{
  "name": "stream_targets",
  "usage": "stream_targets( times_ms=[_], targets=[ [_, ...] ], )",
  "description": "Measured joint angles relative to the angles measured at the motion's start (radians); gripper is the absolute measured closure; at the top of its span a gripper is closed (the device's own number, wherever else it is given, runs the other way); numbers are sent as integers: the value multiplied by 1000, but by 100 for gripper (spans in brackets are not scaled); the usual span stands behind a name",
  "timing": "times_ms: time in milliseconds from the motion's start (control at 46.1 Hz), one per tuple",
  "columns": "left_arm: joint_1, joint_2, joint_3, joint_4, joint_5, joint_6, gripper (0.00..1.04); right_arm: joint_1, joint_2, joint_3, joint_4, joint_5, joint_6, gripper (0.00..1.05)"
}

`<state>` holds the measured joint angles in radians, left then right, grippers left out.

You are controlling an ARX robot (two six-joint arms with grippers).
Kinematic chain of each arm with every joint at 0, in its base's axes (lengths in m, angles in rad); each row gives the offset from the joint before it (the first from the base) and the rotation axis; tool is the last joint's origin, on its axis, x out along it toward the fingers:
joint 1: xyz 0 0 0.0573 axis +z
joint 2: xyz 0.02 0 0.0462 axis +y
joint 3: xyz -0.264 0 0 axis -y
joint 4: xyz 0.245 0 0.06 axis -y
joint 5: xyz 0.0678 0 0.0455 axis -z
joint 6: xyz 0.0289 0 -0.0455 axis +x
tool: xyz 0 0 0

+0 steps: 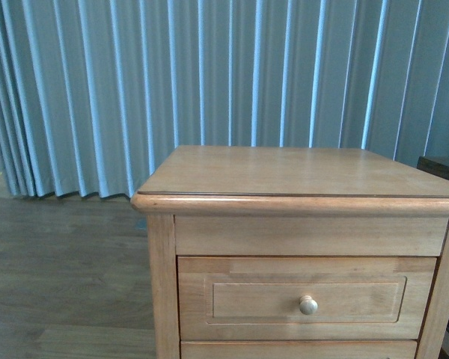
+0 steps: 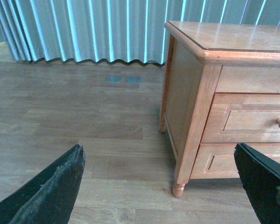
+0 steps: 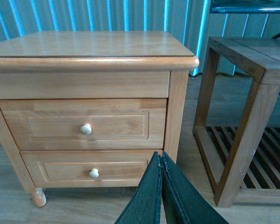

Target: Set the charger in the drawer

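Charger not in any view, so I can't place it. Drawer [image 3: 82, 123] is shut, upper of two, knob [image 3: 86, 129] centred. Right gripper [image 3: 161, 161] has jaws pressed together, empty, low in front of the cabinet [image 3: 91, 44] near its right leg; the knob lies up and across from it. Left gripper [image 2: 158, 158] has jaws spread wide, off the cabinet's left corner. Right arm looks nearer the knob. Smooth light wood, recessed panel fronts, round pale knob.

1. My left gripper [image 2: 161, 186] has dark, almost black fingers [image 2: 51, 191], wedge-shaped, with a rough, worn surface.
2. My right gripper [image 3: 161, 186] has dark greenish-black, tapering fingers [image 3: 147, 196] with matte faces.
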<state>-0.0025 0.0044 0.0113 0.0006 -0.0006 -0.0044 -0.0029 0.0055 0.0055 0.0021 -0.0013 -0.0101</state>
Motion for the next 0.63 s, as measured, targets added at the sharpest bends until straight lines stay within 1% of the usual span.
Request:
stream_targets(
  times_ms=[303,390,434,564,629],
  targets=[
    [0,0,0,0,0,0,6,0,-1,0,-2,0,-1,103],
    [0,0,0,0,0,0,6,0,-1,0,-2,0,0,90],
    [0,0,0,0,0,0,6,0,-1,0,-2,0,0,80],
    [0,0,0,0,0,0,6,0,-1,0,-2,0,0,60],
    [0,0,0,0,0,0,6,0,-1,0,-2,0,0,44]
  ],
)
